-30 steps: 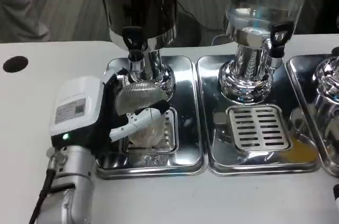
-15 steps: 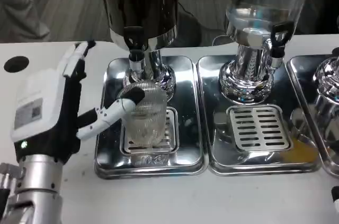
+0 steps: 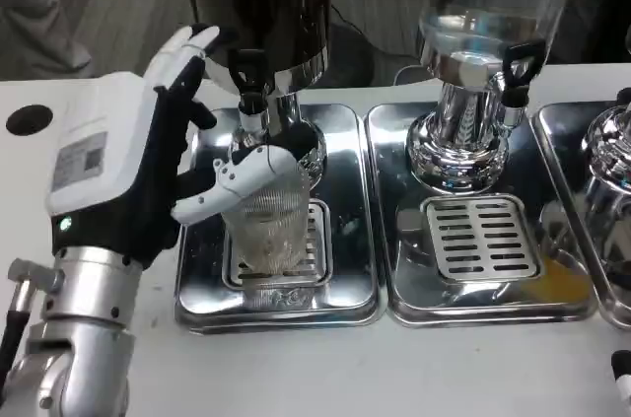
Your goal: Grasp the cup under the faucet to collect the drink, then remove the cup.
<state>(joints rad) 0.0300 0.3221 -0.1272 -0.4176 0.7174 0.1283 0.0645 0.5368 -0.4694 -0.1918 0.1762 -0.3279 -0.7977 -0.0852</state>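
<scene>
A ribbed clear cup (image 3: 268, 225) stands upright on the drip grate (image 3: 317, 240) of the left steel tray (image 3: 345, 304), just below the black faucet (image 3: 248, 74) of the dark dispenser (image 3: 261, 3). My left hand (image 3: 123, 166) is raised at the cup's left, palm toward it. Its thumb (image 3: 229, 183) lies across the cup's upper front, while the other fingers (image 3: 185, 54) point up beside the faucet, off the cup. Whether the cup holds any drink is unclear. A sliver of my right hand (image 3: 621, 366) shows at the lower right edge.
A clear dispenser (image 3: 488, 3) with a black tap (image 3: 521, 67) stands over the middle tray (image 3: 473, 311) and its slotted grate (image 3: 483, 238). A third steel base (image 3: 611, 171) is at the right edge. A dark hole (image 3: 28, 118) marks the table at the left.
The left hand let go of the tilted cup, which now stands upright. The hand rose and moved right, its thumb resting on the cup's upper front.
</scene>
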